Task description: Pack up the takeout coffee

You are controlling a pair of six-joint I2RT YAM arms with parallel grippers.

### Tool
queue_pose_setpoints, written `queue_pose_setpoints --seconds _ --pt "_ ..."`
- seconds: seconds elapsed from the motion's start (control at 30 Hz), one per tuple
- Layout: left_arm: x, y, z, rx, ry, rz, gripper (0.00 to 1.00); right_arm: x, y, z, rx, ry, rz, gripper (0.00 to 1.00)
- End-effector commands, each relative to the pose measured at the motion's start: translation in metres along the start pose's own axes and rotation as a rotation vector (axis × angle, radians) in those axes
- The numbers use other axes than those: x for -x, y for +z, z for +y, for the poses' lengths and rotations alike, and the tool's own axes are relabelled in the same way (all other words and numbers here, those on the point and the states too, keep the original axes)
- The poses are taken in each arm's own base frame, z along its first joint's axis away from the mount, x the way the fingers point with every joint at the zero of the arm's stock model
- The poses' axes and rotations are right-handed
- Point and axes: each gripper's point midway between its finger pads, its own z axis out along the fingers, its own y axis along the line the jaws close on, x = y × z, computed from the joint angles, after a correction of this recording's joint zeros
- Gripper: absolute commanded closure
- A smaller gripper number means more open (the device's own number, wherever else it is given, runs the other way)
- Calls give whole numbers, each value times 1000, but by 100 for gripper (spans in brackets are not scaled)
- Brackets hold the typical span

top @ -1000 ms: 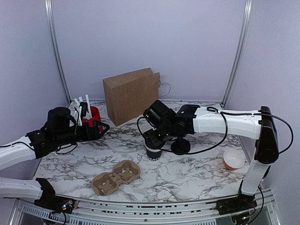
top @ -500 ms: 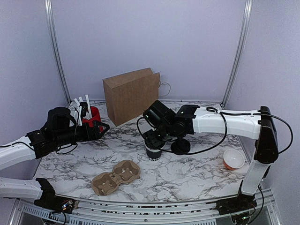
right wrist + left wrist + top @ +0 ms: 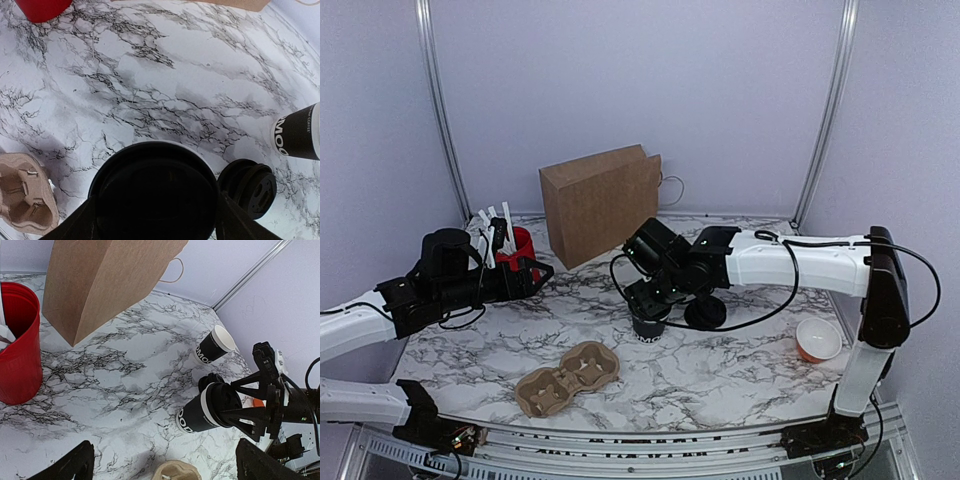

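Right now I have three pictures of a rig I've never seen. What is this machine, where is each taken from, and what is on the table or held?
A left arm and a right arm are bolted at the marbled table's near edge, each with a two-finger gripper. The wide picture is from a fixed camera above and behind; the others from wrist cameras. On the table: a brown paper bag, a red cup of white sticks, a cardboard cup carrier, an open black paper cup, a loose black lid, an orange bowl. The right gripper clasps a small black paper cup with a black round plastic lid; the left gripper is open.
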Motion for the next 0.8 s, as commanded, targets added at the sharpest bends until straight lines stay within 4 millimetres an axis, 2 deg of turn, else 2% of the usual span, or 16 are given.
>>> queue_pose_setpoints --seconds 0.0,0.5,0.77 --pt "-1 3 -1 -10 19 -2 1 2 2 7 0 -8 3 25" --pt "-1 7 -3 -14 21 2 1 12 -12 2 -41 -14 -24 25" --pt "-2 8 -2 -13 23 7 1 7 -6 5 -32 -18 -9 25"
